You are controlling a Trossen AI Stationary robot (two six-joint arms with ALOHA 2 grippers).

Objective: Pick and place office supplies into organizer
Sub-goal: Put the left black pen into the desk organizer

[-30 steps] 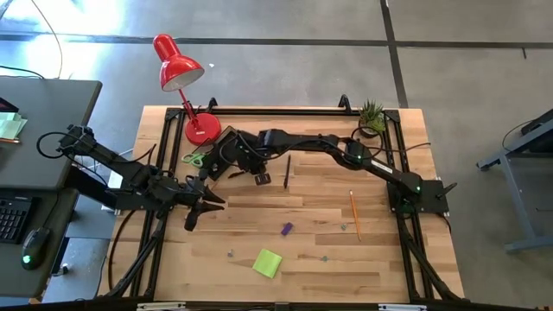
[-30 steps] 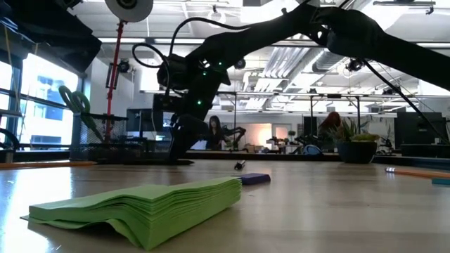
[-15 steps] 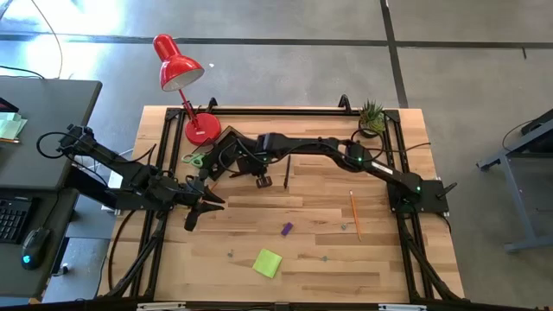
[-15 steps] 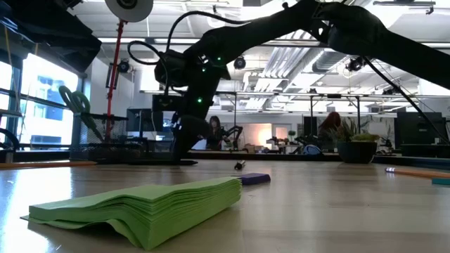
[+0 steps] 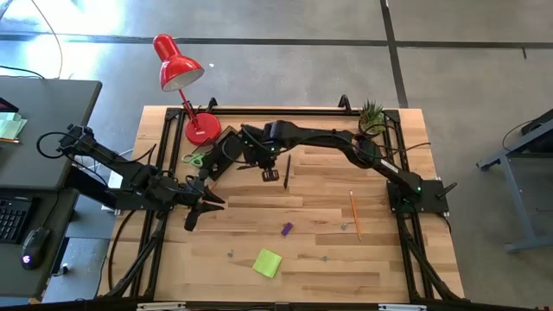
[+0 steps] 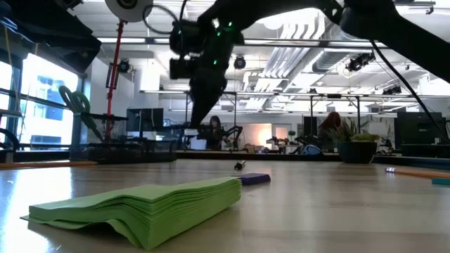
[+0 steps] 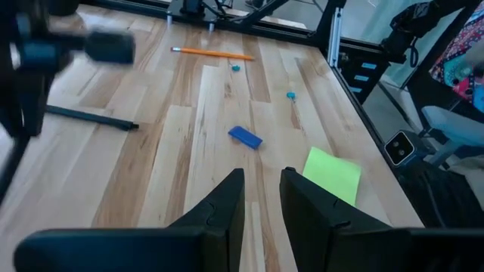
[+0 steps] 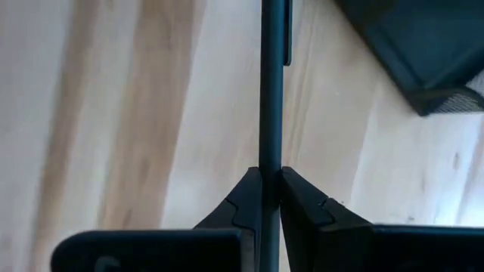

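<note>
The right gripper [image 8: 270,198] is now pinching a dark pen [image 8: 271,91] and lifting it clear, just beside the organizer [image 8: 412,45]; pickup looks done, placement is pending. The left gripper [image 7: 262,198], slightly parted and empty, is waiting nearer the table's front.

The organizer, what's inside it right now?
Green-handled scissors stand at the left end of the black organizer. The right arm covers its right end from above, so any other contents there cannot be seen.

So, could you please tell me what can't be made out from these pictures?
- Organizer's right end: high view, the right arm covers it.
- Pen tip: right wrist view, cut off by the edge beyond the right gripper.
- Tiny clips: high view, too small to identify.
</note>
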